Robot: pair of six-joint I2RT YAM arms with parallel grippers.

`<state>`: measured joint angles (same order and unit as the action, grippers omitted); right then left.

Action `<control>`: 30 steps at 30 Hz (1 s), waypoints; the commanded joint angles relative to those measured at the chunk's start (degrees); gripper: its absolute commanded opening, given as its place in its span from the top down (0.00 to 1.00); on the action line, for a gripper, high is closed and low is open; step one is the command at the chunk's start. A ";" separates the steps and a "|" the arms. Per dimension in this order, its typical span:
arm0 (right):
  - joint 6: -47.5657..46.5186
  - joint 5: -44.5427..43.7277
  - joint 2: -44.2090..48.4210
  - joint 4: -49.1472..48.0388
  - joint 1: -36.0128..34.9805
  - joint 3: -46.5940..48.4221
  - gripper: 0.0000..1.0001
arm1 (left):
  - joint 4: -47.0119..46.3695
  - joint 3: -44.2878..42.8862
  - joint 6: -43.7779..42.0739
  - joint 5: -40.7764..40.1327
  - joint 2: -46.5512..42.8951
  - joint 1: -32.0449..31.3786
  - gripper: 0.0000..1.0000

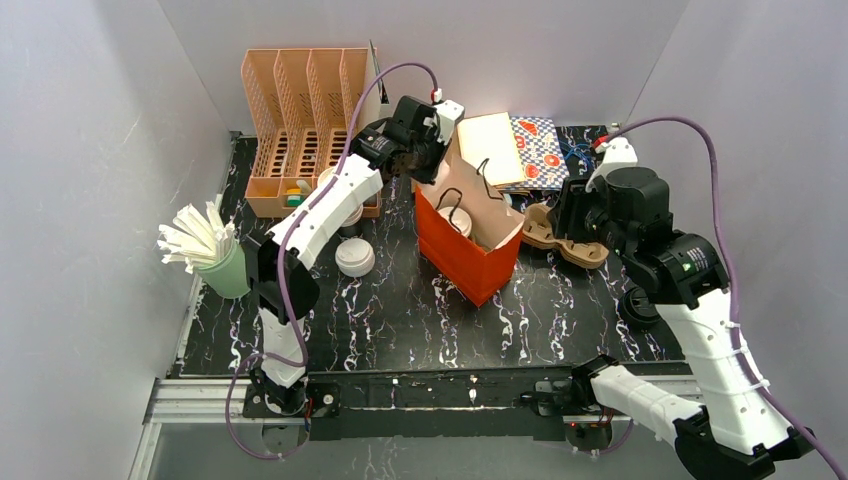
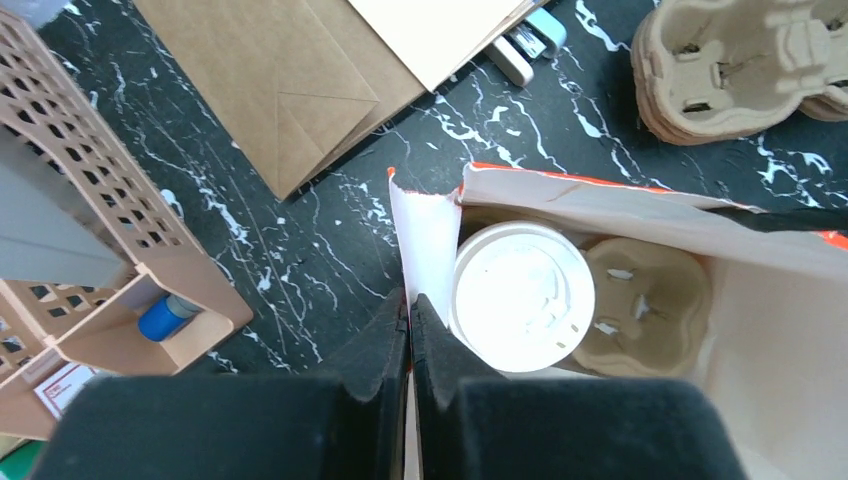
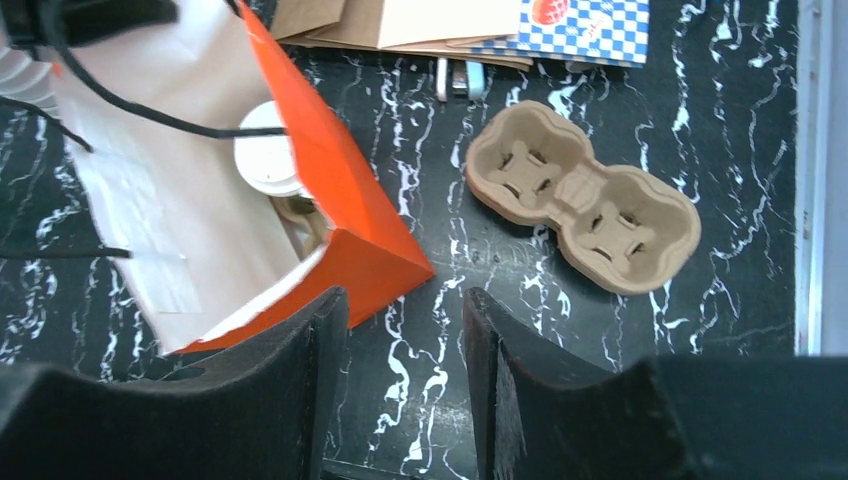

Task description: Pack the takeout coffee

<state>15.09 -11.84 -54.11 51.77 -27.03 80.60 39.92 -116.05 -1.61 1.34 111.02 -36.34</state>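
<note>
The left tool [image 2: 409,305] pinches the rim of the orange bag [image 2: 640,205] at mid-bench. Inside, the cup with the white lid [image 2: 522,295] sits in a cardboard tray [image 2: 648,305]. The right tool [image 3: 405,340] is spread.

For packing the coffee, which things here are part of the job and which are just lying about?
Job: orange bag, rim pinched by the left gripper, jaws shut; white-lidded cup and pulp carrier inside it.
Lying about: loose black lids, spare carriers, peach organiser, cup of wrapped straws, flat paper bags.
</note>
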 commanded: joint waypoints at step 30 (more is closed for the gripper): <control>25.63 -14.56 -2.59 -4.55 7.96 -21.70 0.27 | -2.99 -9.43 -8.49 -15.27 3.53 2.85 0.52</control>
<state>38.30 -19.81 -55.51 50.06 -24.43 57.21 37.17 -124.42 -12.14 -13.13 116.53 -33.54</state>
